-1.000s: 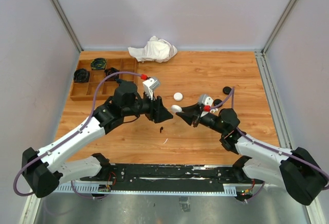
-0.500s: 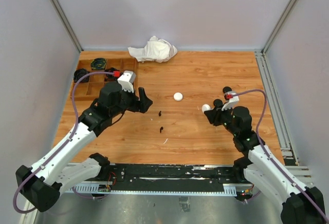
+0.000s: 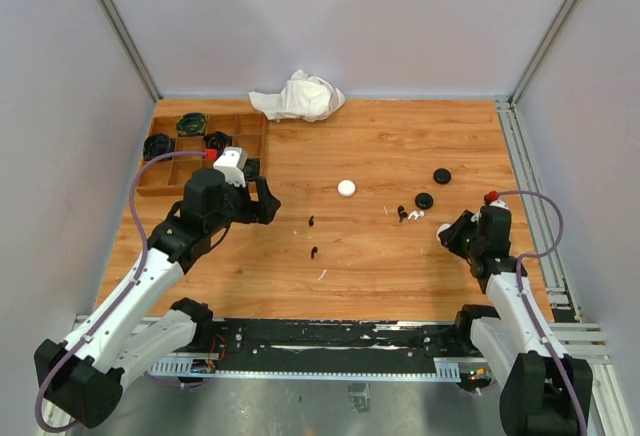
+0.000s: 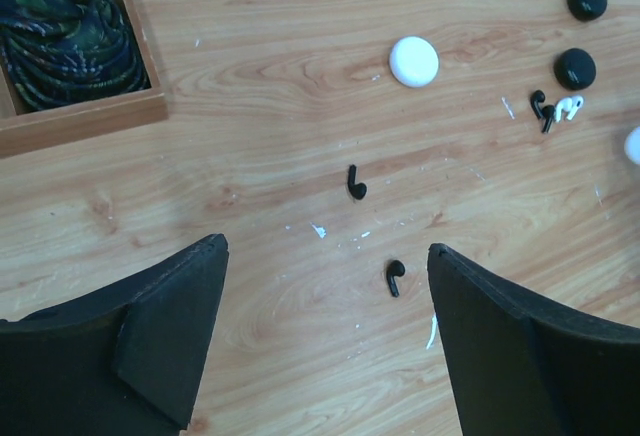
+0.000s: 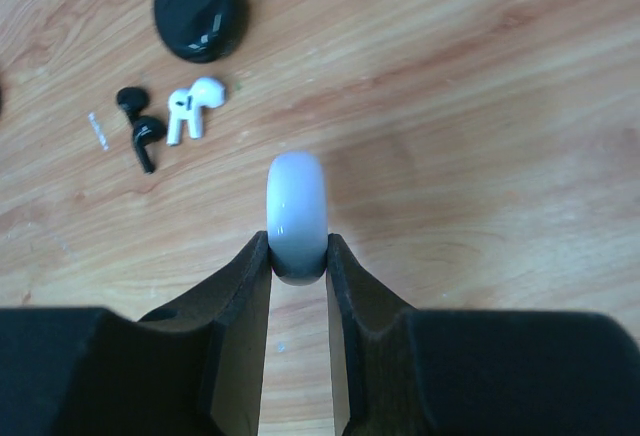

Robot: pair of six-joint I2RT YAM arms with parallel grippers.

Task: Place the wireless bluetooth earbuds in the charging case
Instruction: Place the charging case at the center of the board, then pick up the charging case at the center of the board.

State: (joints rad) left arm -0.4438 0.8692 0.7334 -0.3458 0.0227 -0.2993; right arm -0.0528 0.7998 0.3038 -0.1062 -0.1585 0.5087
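Observation:
My right gripper (image 5: 297, 246) is shut edge-on on a white round charging case (image 5: 297, 214), held above the wood at the table's right (image 3: 449, 234). Just beyond it lie two white earbuds (image 5: 193, 108) and two black earbuds (image 5: 140, 128), beside a black case (image 5: 198, 6). In the top view this cluster (image 3: 407, 215) sits next to that black case (image 3: 424, 200). My left gripper (image 4: 327, 248) is open and empty (image 3: 265, 206). Two more black earbuds (image 4: 355, 183) (image 4: 394, 277) lie ahead of it. A second white case (image 4: 414, 61) lies mid-table (image 3: 346, 188).
A wooden compartment tray (image 3: 160, 181) with dark objects stands at the back left. A crumpled white cloth (image 3: 298, 97) lies at the back. Another black case (image 3: 441, 175) lies further right. A thin white sliver (image 4: 431, 331) lies near the closest black earbud.
Both arms have drawn back from the centre. The right gripper moved right and nearer, still holding the white case. The left gripper moved left and stands open.

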